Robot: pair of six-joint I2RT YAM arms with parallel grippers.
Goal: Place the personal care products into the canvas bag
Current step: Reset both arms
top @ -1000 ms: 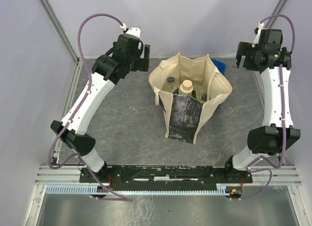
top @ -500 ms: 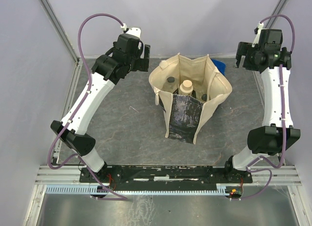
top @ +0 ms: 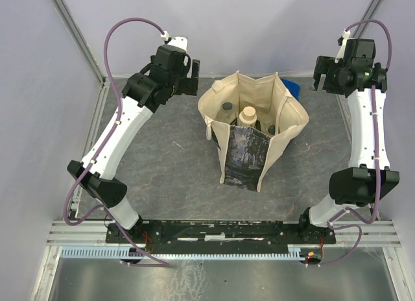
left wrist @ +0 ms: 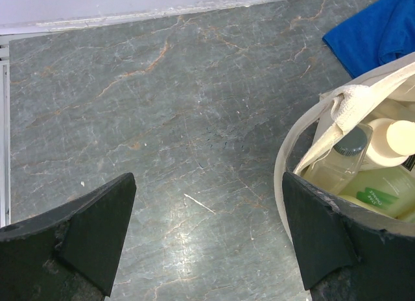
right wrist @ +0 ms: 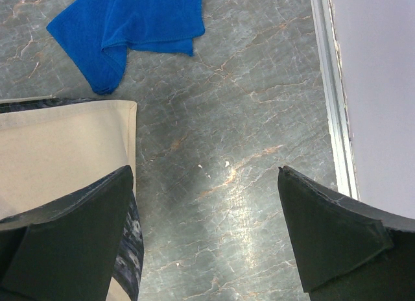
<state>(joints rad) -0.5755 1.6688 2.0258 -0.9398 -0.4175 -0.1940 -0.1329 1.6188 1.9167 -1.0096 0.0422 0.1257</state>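
Beige canvas is filling the middle of the top view: the canvas bag (top: 290, 122) is standing upright on the bench (top: 175, 171), holding the personal care products (top: 247, 115) that are showing. The left hand (top: 193, 74) and right hand (top: 319, 74) are hovering beside its far corners. In the left wrist view, the left hand's fingers are gaping apart, gripping nothing, with bottles showing inside the bag at right. In the right wrist view, the right hand is likewise spreading wide over the bench, a blue cloth (right wrist: 130, 22) lying far left.

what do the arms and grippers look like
The left arm and right arm have white links with black joints, each trailing a purple cable. The left gripper and right gripper have broad, black, wedge-shaped fingers with scuffed edges.
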